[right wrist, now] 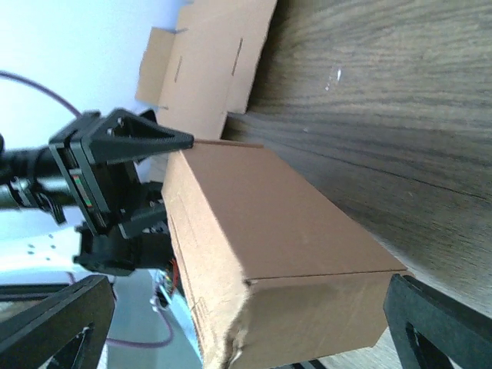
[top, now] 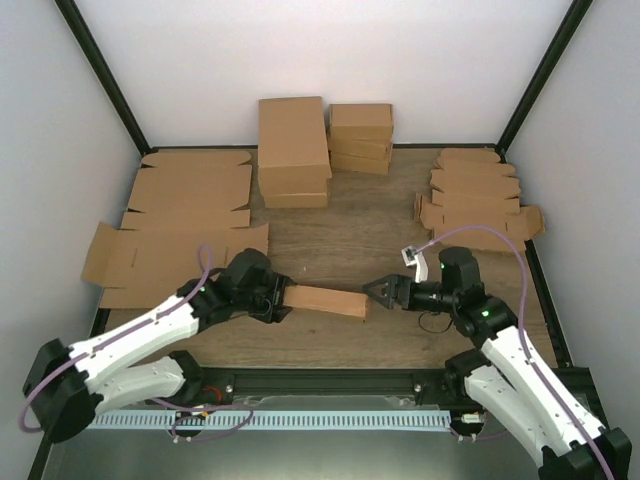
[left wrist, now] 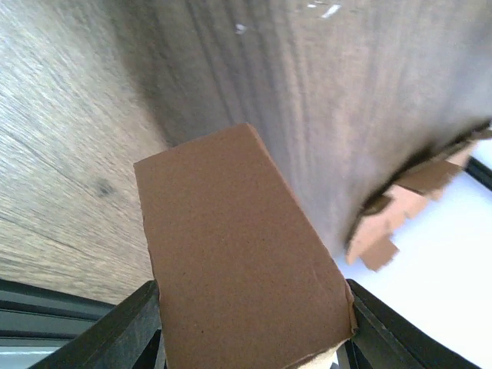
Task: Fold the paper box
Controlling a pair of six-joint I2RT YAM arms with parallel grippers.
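1. Two arms meet at the middle of the table (top: pixel 380 215) in the top view, with the box (top: pixel 328 300) lying between them as a closed oblong, long axis left to right.
2. Its left end sits inside the left gripper (top: pixel 272 298); the right gripper (top: pixel 378 292) points at its right end, tips just beside it and spread.
3. Large flat sheets (top: pixel 190 195) lie at the far left, stacked boxes (top: pixel 293 150) at the back centre, and a pile of small blanks (top: pixel 478 195) at the far right, all well apart from the box.
4. From the left wrist, the box (left wrist: pixel 238 261) fills the gap of the left gripper (left wrist: pixel 254 290): one dark finger (left wrist: pixel 131 323) lies against its left side and the other against its right side, so the gripper pinches the box across its width.
5. Beyond it is wood-grain table (left wrist: pixel 77 154), with the blanks (left wrist: pixel 392 215) at the right edge.
6. From the right wrist, the box (right wrist: pixel 277 223) is held above the table (right wrist: pixel 384 115), its near end closed and a little frayed at the lower corner.
7. One finger (right wrist: pixel 54 323) of the right gripper (right wrist: pixel 246 307) stands clear of the box at the lower left; the other is just beside its near right corner; the pair is wide apart and holds nothing.
8. At the far end the left gripper (right wrist: pixel 165 184) clasps the box, one tip on its top edge.
9. Flat sheets (right wrist: pixel 207 69) lie behind
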